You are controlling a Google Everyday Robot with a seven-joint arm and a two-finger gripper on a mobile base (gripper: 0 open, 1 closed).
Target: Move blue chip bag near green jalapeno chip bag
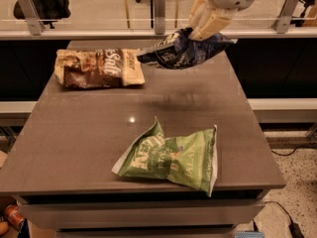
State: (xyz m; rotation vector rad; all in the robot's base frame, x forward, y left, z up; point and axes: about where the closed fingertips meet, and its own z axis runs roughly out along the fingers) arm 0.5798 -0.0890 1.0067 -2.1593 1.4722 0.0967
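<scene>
well, nearest lies the green jalapeno chip bag (pixel 171 157), flat on the bench (pixel 74 133). beyond it and to the left rests a brown-and-cream bag (pixel 99 68). farther back from the green bag, well apart from it, the blue chip bag (pixel 181 53) hangs above the bench, its upper end clamped in the tool (pixel 192 32). so the pickup looks done; carrying it to the green bag and setting it down alongside remain.
</scene>
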